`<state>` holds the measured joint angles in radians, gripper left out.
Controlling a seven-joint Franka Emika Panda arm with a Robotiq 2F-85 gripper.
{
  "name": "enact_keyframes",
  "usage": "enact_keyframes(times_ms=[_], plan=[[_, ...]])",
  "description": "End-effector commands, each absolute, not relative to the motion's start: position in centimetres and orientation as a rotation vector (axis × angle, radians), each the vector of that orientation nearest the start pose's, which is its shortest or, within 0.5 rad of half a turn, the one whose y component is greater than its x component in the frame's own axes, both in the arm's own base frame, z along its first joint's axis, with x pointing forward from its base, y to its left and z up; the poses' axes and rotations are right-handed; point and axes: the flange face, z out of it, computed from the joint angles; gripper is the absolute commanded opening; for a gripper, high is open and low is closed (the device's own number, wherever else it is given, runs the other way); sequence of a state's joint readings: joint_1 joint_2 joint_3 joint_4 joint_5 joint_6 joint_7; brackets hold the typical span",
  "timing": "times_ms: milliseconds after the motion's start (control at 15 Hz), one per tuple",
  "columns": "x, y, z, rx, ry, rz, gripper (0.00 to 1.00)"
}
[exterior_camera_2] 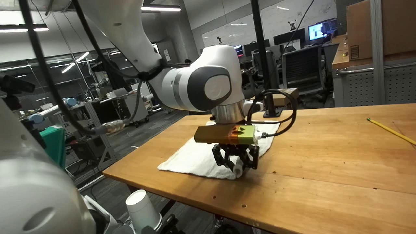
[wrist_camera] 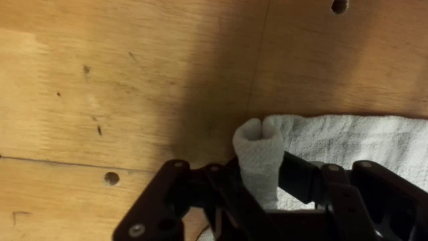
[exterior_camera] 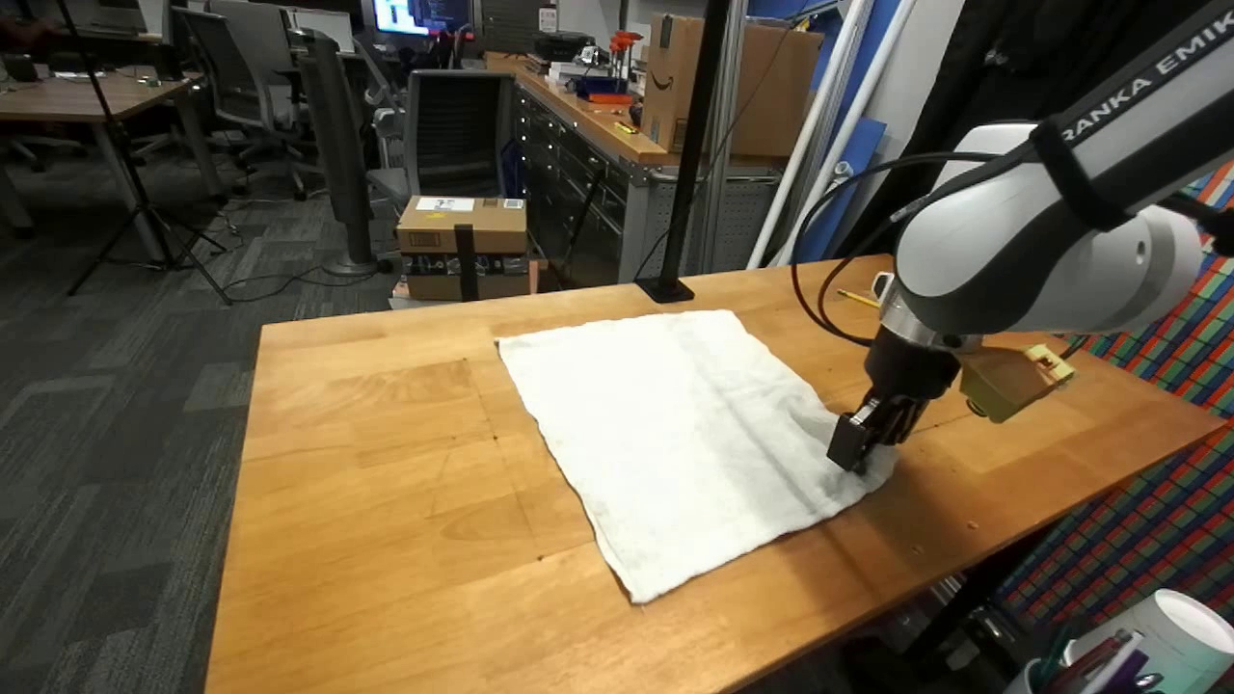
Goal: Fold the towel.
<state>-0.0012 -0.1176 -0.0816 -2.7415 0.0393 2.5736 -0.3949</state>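
Note:
A white towel (exterior_camera: pixel 665 434) lies spread out, mostly flat, on the wooden table, with soft creases near my gripper. It also shows in an exterior view (exterior_camera_2: pixel 195 159), partly hidden behind the arm and gripper. My black gripper (exterior_camera: pixel 853 453) points down at the towel's corner nearest the robot base. In the wrist view the fingers (wrist_camera: pixel 260 170) are shut on a bunched, curled-up piece of this corner, which stands up between them. In an exterior view the pinched roll of cloth shows between the fingertips (exterior_camera_2: pixel 238 169), close to the table top.
The wooden table (exterior_camera: pixel 386 501) bears a black upright pole on a base (exterior_camera: pixel 665 289) just behind the towel's far edge. A yellow pencil (exterior_camera_2: pixel 390 131) lies on the table, apart from the towel. A white cup (exterior_camera_2: pixel 143 208) stands below the table's edge near the robot base.

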Motion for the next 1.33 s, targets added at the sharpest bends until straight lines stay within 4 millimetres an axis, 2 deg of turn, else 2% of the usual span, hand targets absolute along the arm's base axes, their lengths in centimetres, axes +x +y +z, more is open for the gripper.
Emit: enact_keyframes(times_ms=[0,200,467,867,1267], plan=[[38.5,-0.4,26.8,-3.101,-0.471,0.075,0.08],[38.1,2.4,28.1,-3.101,-0.53,0.079,0.09],[38.5,6.8,30.7,-3.095,-0.557,0.02,0.08],[40.7,12.4,34.8,-3.032,-0.548,-0.106,0.08],[43.4,16.6,36.9,-2.929,-0.46,-0.195,0.08]])
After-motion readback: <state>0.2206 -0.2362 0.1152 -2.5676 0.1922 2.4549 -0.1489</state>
